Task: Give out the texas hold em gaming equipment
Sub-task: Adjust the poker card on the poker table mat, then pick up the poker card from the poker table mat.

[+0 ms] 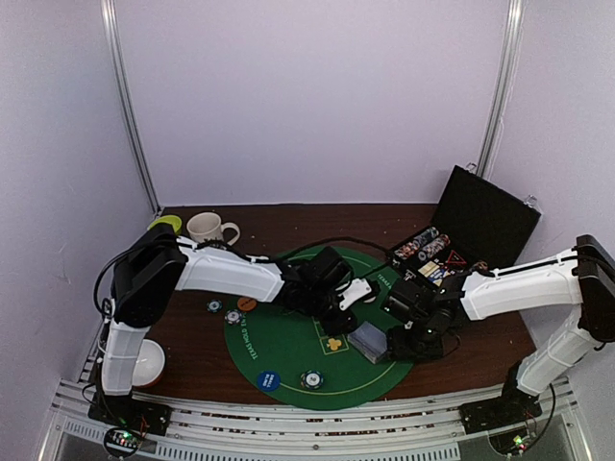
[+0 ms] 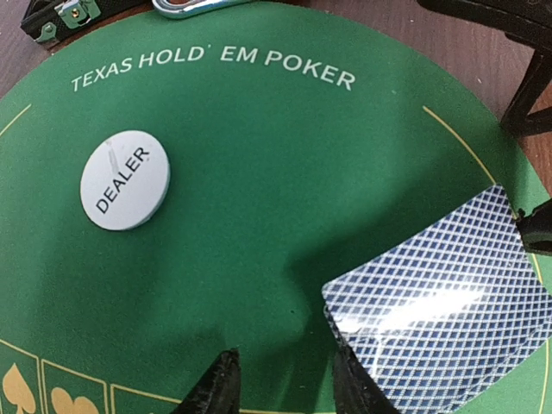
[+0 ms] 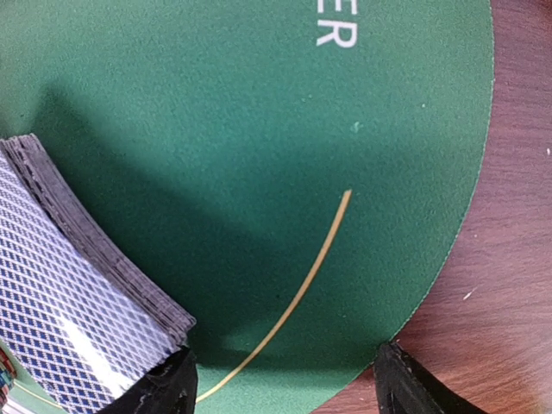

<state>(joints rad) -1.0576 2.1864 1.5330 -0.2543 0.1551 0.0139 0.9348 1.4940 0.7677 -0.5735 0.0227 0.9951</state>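
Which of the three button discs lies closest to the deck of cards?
The white disc marked DEALER, near the deck; the orange disc and the blue disc lie over at the mat's left side.

1. Round green mat (image 2: 285, 172), lettered "TEXAS HOLD' EM POKER" in white; gold suit marks at lower left.
2. White DEALER button (image 2: 125, 179) flat on mat, left of centre.
3. Deck (image 2: 440, 323), blue lattice back up, on mat at lower right, well apart from button.
4. Left gripper (image 2: 286, 388) at bottom edge, jaws apart over bare mat; one finger (image 2: 358, 386) at deck's near edge, contact not determinable.
5. Black hardware (image 2: 536, 226) at deck's far corner.
6. Case (image 2: 56, 15) corner at top left; brown table (image 2: 466, 39) at top right.
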